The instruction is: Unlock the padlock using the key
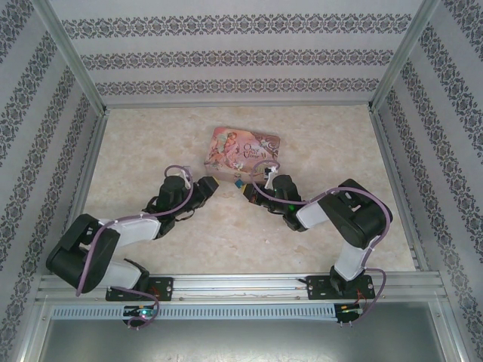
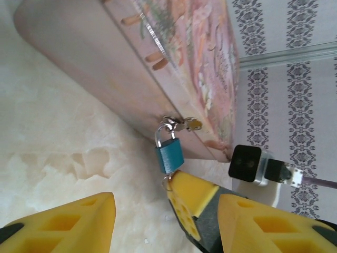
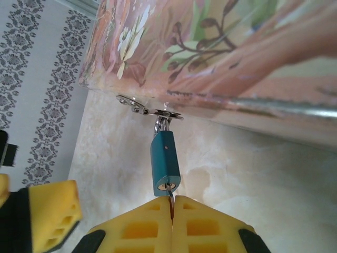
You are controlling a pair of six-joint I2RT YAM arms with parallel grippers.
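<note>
Yellow, blocky pads (image 3: 137, 229) with square cut-outs, the fingers of the right tool (image 3: 171, 211), sit pressed together and pinch a thin silvery metal key (image 3: 170, 196). Its sliver reaches up to the keyhole in the pale base of the tiny padlock (image 3: 165, 158); whether it is seated inside I cannot tell. The padlock has a smooth teal-blue rectangular body and a thin silver U-shaped shackle (image 2: 159, 134). It hangs from a silver hasp (image 3: 150, 110) on the near edge of the pink illustrated tin box (image 1: 243, 147). The left tool (image 1: 209, 184) stands spread wide just beside the padlock. The tin lies on a pale, marbled, glossy surface (image 1: 151, 151).
</note>
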